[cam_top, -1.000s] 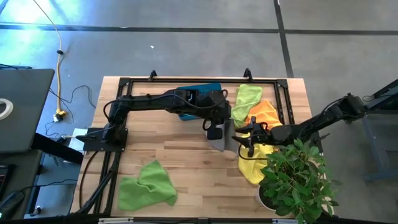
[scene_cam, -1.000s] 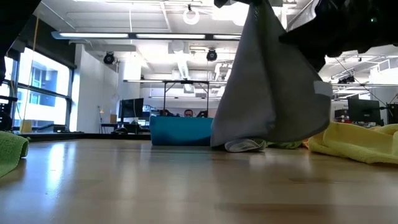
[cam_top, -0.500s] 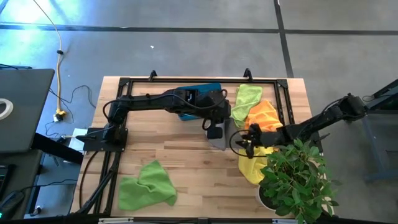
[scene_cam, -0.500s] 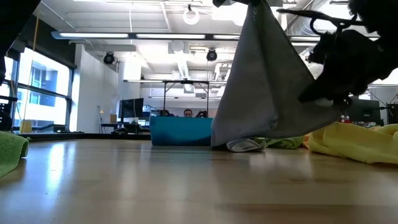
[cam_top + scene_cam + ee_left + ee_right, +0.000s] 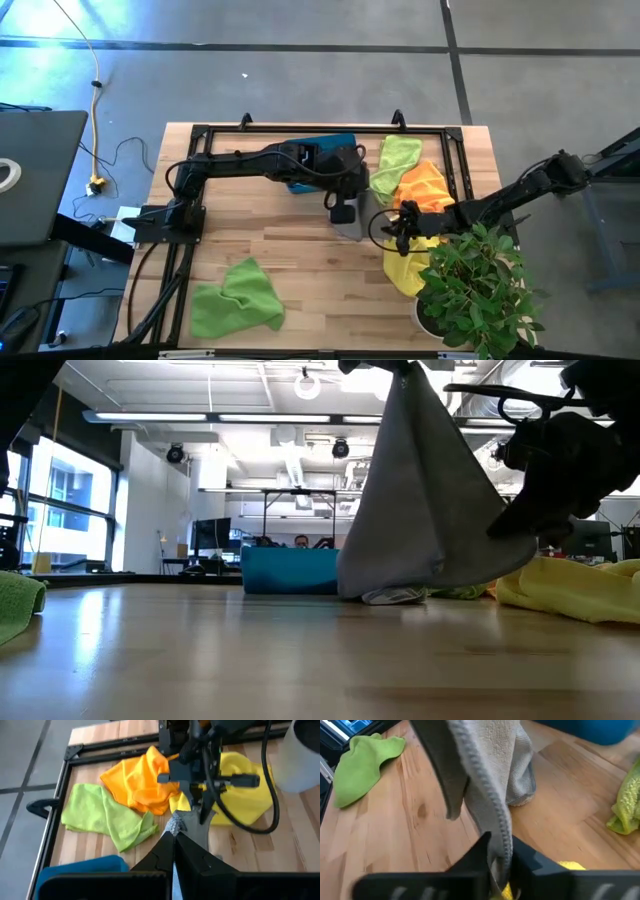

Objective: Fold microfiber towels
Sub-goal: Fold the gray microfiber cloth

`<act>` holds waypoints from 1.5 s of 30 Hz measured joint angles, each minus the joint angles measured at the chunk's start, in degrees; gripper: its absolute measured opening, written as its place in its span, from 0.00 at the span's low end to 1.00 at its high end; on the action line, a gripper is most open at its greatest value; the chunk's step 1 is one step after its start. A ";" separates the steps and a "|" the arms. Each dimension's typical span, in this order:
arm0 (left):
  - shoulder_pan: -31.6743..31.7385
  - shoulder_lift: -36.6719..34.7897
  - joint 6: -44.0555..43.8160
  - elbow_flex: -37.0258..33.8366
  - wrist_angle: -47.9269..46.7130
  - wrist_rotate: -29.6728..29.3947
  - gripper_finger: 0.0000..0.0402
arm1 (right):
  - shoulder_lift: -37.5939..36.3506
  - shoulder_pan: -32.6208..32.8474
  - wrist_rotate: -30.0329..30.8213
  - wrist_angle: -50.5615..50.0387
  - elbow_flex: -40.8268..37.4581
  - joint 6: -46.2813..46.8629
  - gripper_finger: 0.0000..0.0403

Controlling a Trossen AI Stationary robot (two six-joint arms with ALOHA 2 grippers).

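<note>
Left claw (image 5: 345,212): pressed together on the top corner of the grey towel (image 5: 420,510), raised above mid-worktop.
Right claw (image 5: 396,228): pinching the same towel's lower edge.
Grey towel: hangs between both claws, its bottom touching the wooden worktop (image 5: 300,255).
Other towels: orange (image 5: 425,183), yellow (image 5: 405,265) and lime green (image 5: 397,158) near the right edge.

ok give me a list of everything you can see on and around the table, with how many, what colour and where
grey towel: one, grey, hanging mid-table, low corner touching the wood
lime green towels: two, one crumpled at the front left, one at the back right
orange towel: one, beside the back green one
yellow towel: one, right side by the plant
bin: one, teal, back centre
potted plant: one, green, front right corner
left hand: shut on the grey towel's top corner
right hand: shut on the grey towel's edge
</note>
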 joint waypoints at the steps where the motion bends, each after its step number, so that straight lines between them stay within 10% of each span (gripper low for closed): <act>1: 0.00 0.00 -0.41 0.00 -0.86 0.00 0.00 | 0.00 0.00 0.00 0.00 0.00 -0.73 0.04; 13: -2.76 0.00 -6.71 0.00 -15.69 -0.34 0.00 | 0.00 -0.01 1.15 -0.02 2.96 -5.46 0.00; 25: -7.38 0.00 -15.98 0.00 -28.57 -9.81 0.00 | 0.00 -0.02 5.71 -33.26 22.27 -10.56 0.00; 45: -8.39 -3.58 -16.62 0.02 -34.72 -16.59 0.00 | 0.01 -3.81 7.94 -44.14 36.23 -24.62 0.00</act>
